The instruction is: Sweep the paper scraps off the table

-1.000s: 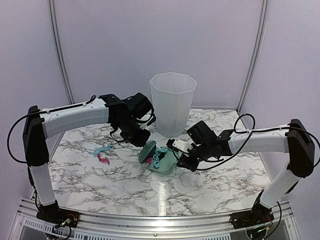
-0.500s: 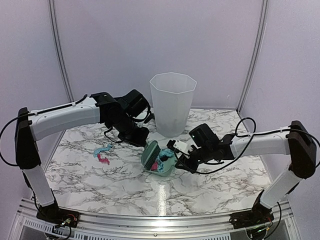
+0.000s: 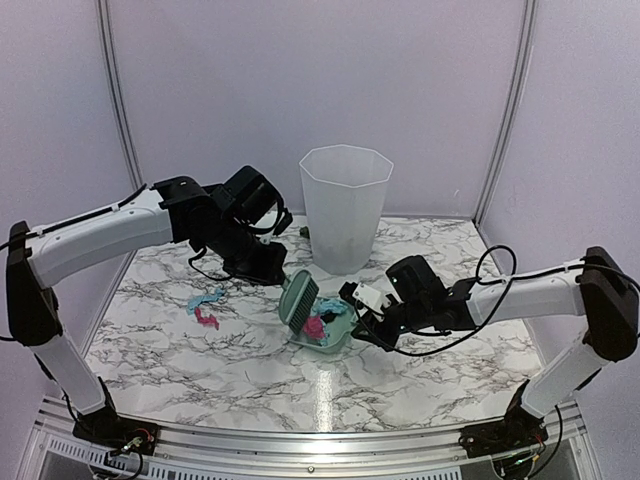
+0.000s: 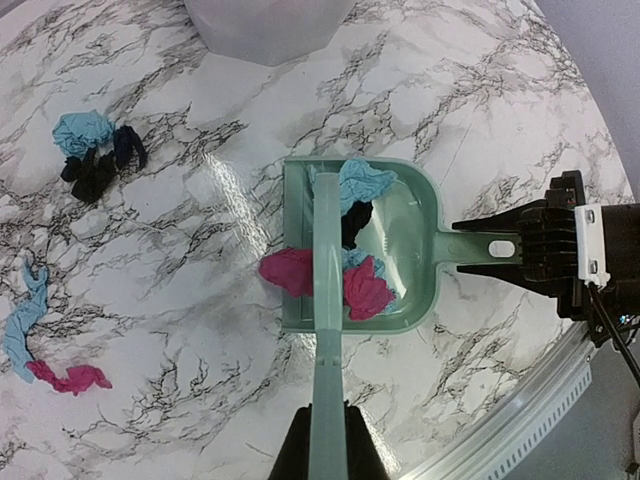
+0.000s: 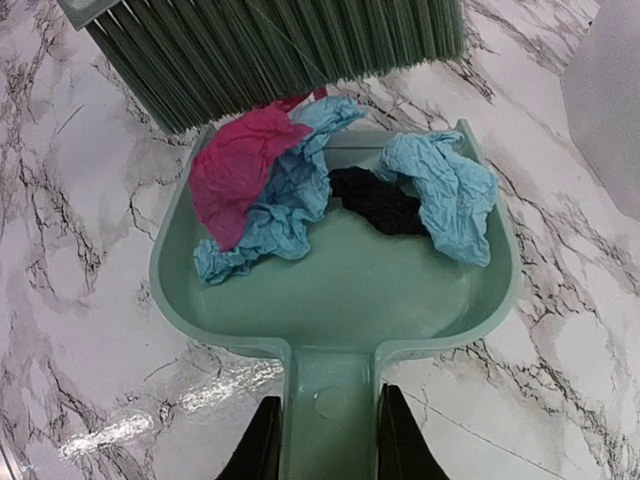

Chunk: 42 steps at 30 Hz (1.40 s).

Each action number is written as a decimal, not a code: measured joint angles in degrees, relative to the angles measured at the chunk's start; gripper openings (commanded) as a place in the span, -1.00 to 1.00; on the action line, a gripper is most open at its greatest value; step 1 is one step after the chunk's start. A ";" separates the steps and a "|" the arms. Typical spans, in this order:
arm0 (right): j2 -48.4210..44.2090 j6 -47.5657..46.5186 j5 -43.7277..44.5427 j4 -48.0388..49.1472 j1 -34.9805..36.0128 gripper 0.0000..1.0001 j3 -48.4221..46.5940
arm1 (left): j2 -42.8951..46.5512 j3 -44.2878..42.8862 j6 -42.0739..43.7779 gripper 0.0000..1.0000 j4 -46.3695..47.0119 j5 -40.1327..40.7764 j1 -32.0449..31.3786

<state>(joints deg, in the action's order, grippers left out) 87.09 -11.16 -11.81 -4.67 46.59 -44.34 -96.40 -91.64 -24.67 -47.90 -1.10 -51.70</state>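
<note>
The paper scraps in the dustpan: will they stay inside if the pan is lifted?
The scraps look crumpled and light, so they probably shift easily. The pink scrap lies at the open lip of the dustpan, so it may fall out unless the pan tilts back.

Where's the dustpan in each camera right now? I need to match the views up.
Top external: the dustpan lies at centre, in front of the bin.
Left wrist: dustpan right of centre, mouth facing left, handle pointing right.
Right wrist: dustpan fills the lower middle, handle at the bottom edge.
Shared landmark: the brush at the pan's mouth, in all three views.
</note>
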 measured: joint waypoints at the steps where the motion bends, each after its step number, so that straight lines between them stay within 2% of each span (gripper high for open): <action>1: 0.00 0.17 -0.11 0.70 0.00 -1.00 0.17 | 0.02 0.00 -0.39 -1.00 0.00 -0.02 0.00; 9: 0.83 2.25 -0.92 5.75 0.07 -1.00 0.48 | 0.79 1.11 -3.65 -1.00 0.04 -0.37 -0.63; 22: 0.92 3.91 -0.57 8.68 0.17 -1.00 1.29 | 8.28 2.67 -12.11 -1.00 0.09 1.29 1.22; 34: 1.01 6.43 -1.29 12.35 0.35 -1.00 1.86 | 7.93 3.58 -11.85 -1.00 0.24 -2.14 2.69; 42: 0.96 9.33 -2.10 19.37 1.11 -1.00 1.95 | 7.52 4.02 -12.96 -1.00 0.96 -4.63 3.04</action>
<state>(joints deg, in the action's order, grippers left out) 88.05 -1.83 -13.91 14.70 47.70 -42.39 -88.88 -87.61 -37.63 -46.94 -5.74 -48.66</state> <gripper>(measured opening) 0.193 0.046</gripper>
